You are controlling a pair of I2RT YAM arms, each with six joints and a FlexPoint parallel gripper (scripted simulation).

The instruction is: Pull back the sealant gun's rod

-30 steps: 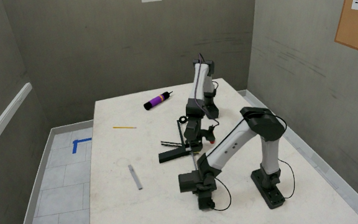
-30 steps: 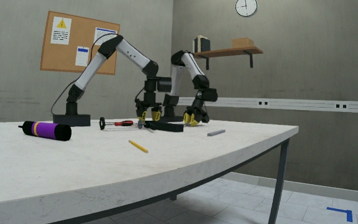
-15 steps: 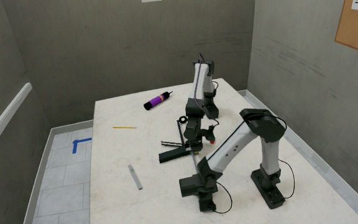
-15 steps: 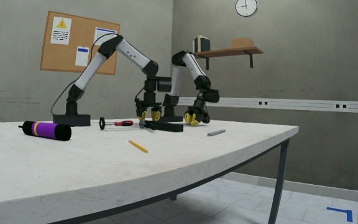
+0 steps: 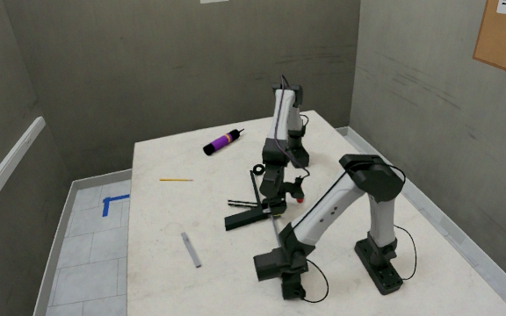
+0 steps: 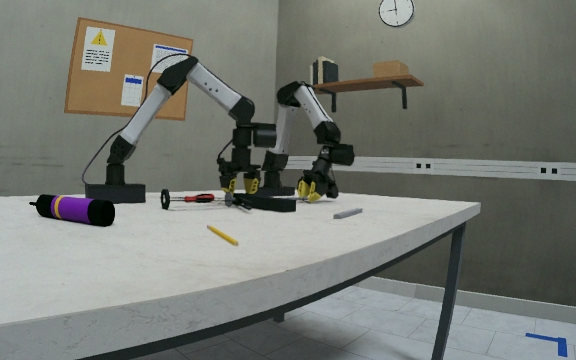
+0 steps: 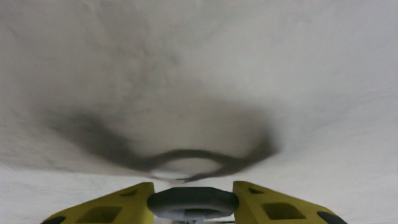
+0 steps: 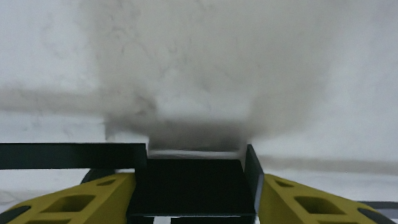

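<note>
The sealant gun lies on the table, its black handle (image 5: 244, 219) (image 6: 273, 203) (image 8: 192, 187) toward the pencil side and its front ring (image 5: 258, 169) (image 6: 165, 199) at the far end. My right gripper (image 6: 241, 188) (image 8: 195, 181) is shut across the handle and the thin thumb plate (image 8: 255, 175). The plate stands close against the handle's back, with a narrow gap at its top. The rod (image 5: 275, 230) runs out behind the handle. My left gripper (image 6: 308, 194) (image 7: 193, 190) is shut on the rod's dark rounded pull end, low over the table. Its fingers are hidden in the top view.
A purple cartridge (image 5: 220, 144) (image 6: 74, 209) lies beyond the gun's front. A yellow pencil (image 5: 176, 180) (image 6: 223, 235) and a grey bar (image 5: 191, 250) (image 6: 348, 213) lie on the handle side. A red screwdriver (image 6: 199, 195) lies behind the gun, partly hidden by the right arm in the top view.
</note>
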